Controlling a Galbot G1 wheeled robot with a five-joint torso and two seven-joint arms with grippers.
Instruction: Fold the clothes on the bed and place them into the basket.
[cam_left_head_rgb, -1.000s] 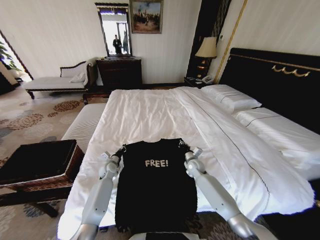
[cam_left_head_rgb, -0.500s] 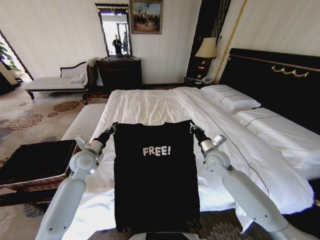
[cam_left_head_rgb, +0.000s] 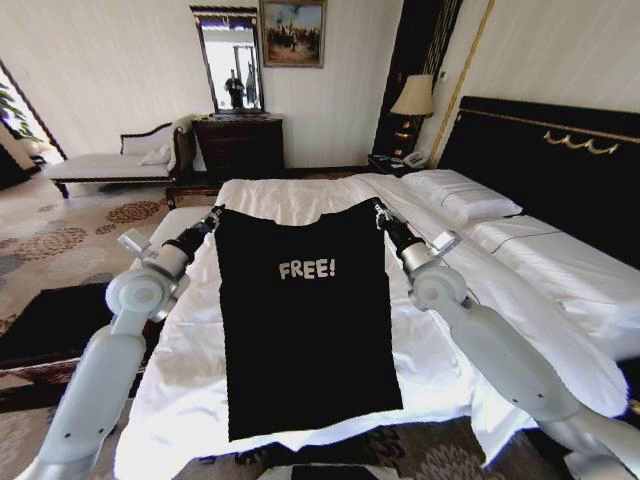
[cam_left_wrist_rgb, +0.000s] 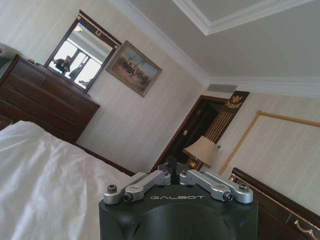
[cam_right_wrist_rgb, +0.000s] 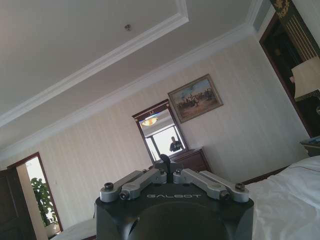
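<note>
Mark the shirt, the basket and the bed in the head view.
shirt (cam_left_head_rgb: 305, 330): head view, plain black front below the lettering.
basket (cam_left_head_rgb: 50, 325): head view, black lining of its top.
bed (cam_left_head_rgb: 285, 195): head view, bare white sheet beyond the shirt.

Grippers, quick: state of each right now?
Left gripper: shut on the black shirt's top corner.
Right gripper: shut on the other top corner.
</note>
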